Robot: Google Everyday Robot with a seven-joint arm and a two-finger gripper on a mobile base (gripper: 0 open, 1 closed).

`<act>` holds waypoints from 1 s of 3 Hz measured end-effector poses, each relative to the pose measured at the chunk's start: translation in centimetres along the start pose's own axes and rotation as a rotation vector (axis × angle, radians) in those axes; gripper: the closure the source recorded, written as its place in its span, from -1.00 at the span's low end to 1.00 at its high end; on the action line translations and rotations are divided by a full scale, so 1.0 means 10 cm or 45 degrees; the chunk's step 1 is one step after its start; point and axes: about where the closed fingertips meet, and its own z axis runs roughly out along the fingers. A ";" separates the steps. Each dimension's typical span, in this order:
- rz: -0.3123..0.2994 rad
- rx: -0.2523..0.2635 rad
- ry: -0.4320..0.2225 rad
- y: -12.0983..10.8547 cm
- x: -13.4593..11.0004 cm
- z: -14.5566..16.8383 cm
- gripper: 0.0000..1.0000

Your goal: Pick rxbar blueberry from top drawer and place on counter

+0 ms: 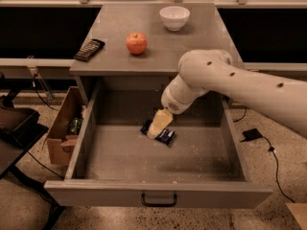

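Contents, from the near edge back:

1. Drawer (196, 157): pulled fully open towards me, dark handle (159, 201) on its front panel. The speckled floor is bare apart from item 2.
2. Bar (167, 137): dark blue wrapper, lying flat on the drawer floor, towards the back and a little left of centre, set at a slant. Its middle is hidden behind item 3.
3. Gripper (159, 123): pale yellow, pointing down and to the left inside the drawer, directly over the bar's middle. From here I cannot tell whether it is touching the wrapper, but its fingers are apart.
4. Arm (230, 83): bulky and white, reaching in from the right over the drawer's back right corner.
5. Box (61, 128): cardboard, on the floor against the drawer's left side.
6. Counter (196, 49): the grey top above the drawer. It carries a black wrapped bar at the left edge, an apple (136, 43) left of centre and a white bowl (174, 17) at the back.

Step in hand, as I judge it: the reach for the bar, with no grasp confirmed. The next move calls for the gripper to settle squarely across the wrapper, close on it, lift clear of the drawer's back wall, then set the bar on open counter right of the apple.
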 end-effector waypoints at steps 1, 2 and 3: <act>0.049 -0.057 -0.003 0.00 0.02 0.46 -1.00; 0.086 -0.092 0.012 0.03 0.12 0.72 -1.00; 0.094 -0.118 0.027 0.11 0.14 0.93 -1.00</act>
